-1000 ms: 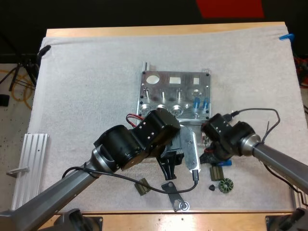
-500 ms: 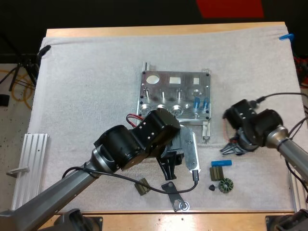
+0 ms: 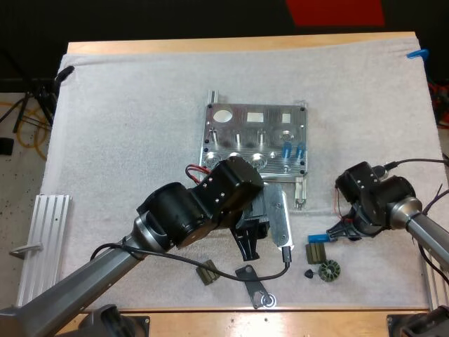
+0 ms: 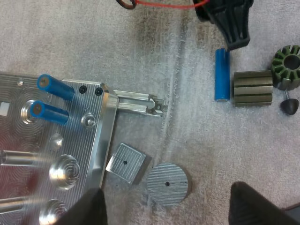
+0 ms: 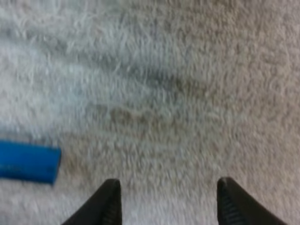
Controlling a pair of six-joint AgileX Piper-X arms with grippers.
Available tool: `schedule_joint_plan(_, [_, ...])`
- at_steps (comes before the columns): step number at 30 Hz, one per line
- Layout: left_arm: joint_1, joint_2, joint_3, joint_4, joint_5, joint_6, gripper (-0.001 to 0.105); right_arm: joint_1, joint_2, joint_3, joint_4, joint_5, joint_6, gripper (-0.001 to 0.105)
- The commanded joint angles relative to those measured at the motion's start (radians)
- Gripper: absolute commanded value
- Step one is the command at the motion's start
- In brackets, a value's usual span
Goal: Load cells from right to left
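Firstly, nearest the arms, on the white mat (image 3: 140, 105): one dark green toothed ring (image 3: 328, 270), one small black cone (image 3: 309, 274) and one olive ribbed block (image 3: 317, 251), grouped close together.

Item, task piece: one loose bright blue cylindrical cell (image 3: 319, 239), lying flat on the mat just beside the ribbed block's far side. Its long axis runs left to right across the table in the high view.

Item, right gripper (image 5: 168, 185): the jaws are parted wide and hold nothing, with bare mat between them. The cell lies to the gripper's left, outside one of its fingers (image 5: 110, 201) and not within the gap. The cell's length runs along the same line as the jaw opening, so closing from this pose would likely meet its ends, not its sides. Judged need: a short shift left and a wrist turn so that the jaws straddle the cell.

Item, left gripper (image 4: 171, 197): the fingers stand wide apart and hold nothing. It hovers near a small square aluminium plate (image 4: 125, 161) and a round aluminium disc (image 4: 168, 183), by the fixture's near right corner. It is farther from the loose cell than the right gripper, so the right arm is better placed.

Item, farthest: one machined aluminium fixture (image 3: 256, 123), with two blue cells (image 3: 286, 149) seated side by side at its right end. The positions to their left appear unfilled and are judged to be the next to fill.
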Motion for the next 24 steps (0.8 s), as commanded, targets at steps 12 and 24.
schedule_joint_plan(12, [0.002, -0.008, -0.002, -0.007, -0.012, -0.004, 0.056, 0.001, 0.027, 0.040, -0.095, -0.009, 0.007, 0.045])
schedule_joint_plan(24, [0.002, -0.008, -0.002, -0.015, -0.012, -0.004, 0.056, 0.121, 0.064, 0.040, -0.162, -0.031, 0.052, 0.045])
